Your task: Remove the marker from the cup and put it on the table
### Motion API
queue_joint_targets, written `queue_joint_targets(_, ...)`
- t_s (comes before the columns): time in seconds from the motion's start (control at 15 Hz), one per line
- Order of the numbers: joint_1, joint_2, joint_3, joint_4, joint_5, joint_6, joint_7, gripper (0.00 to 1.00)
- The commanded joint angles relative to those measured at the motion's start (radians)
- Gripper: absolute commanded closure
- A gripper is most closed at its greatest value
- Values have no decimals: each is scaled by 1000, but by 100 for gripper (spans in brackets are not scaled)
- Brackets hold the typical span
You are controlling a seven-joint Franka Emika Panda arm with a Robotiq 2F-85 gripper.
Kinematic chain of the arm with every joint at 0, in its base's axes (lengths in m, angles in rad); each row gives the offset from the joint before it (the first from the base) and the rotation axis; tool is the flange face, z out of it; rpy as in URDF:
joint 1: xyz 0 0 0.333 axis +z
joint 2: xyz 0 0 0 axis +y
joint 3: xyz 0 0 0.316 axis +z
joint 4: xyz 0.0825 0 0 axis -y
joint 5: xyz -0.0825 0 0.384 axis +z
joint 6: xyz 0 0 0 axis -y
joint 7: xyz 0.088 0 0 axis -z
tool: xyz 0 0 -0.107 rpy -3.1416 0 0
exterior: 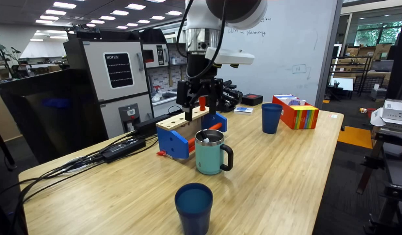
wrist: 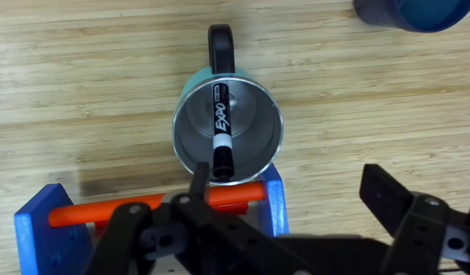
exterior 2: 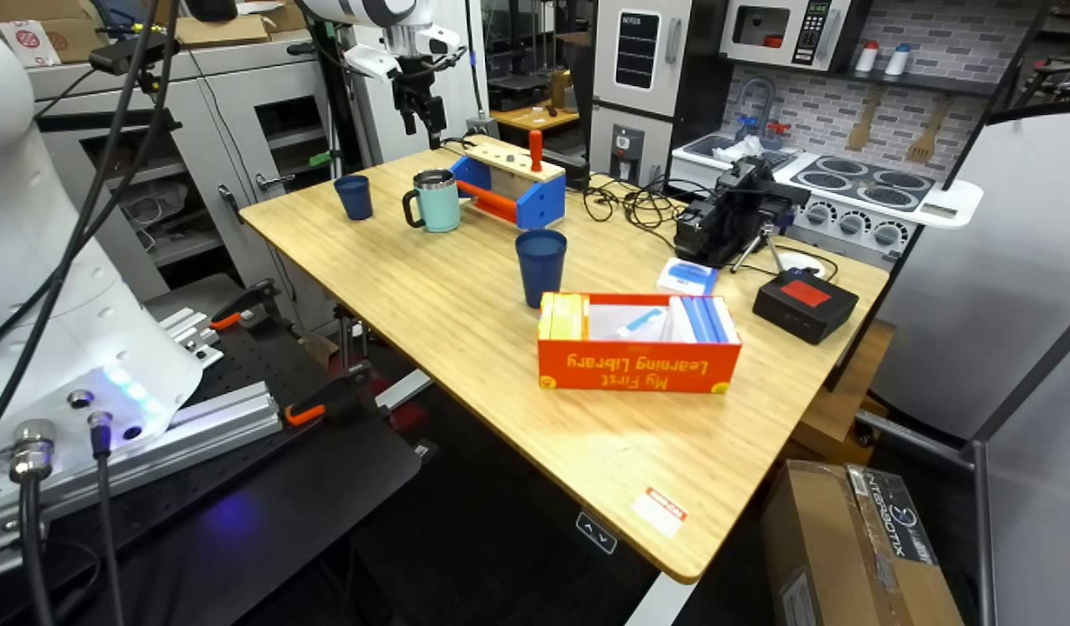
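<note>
Spread to full stretch at the claw (wrist: 286, 173), with its jaws wide apart and holding nothing. Hangs pointing down from the white arm (exterior: 201, 13), above the table (exterior: 269, 182), near the toy toolbox (exterior: 171, 145) and higher than the rim of the teal cup (exterior: 208, 158). Inside that cup, see the marker (wrist: 222, 118), set on a slant. Runs its long axis nearly in line with the black handle, as viewed from the wrist; points its black cap up toward the rim opposite the handle and slopes its EXPO-lettered barrel down toward the handle side, with a white band between. Stands upright on the table in the cup's case, just beside the toolbox, with handle turned away from it; cannot tell whether touching. Farther out, meet, in both exterior views, a dark blue tumbler (exterior: 193, 215) near the cup and a second dark blue tumbler (exterior 2: 541, 265) just beside a red box (exterior 2: 639, 369); cannot see to the bottom of either. In that box, shows booklets standing on edge, yellow at one end, blue and white at the other
</note>
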Motion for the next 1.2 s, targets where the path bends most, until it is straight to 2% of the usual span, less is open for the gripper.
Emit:
queue_joint_targets(0.0,-1,0,1,2,0,-3,0,0)
queue_joint_targets(0.8,0,11,2,-3,1,8,1,0)
queue_joint_targets(1.13,20,29,-11,-23,-18,24,22,0)
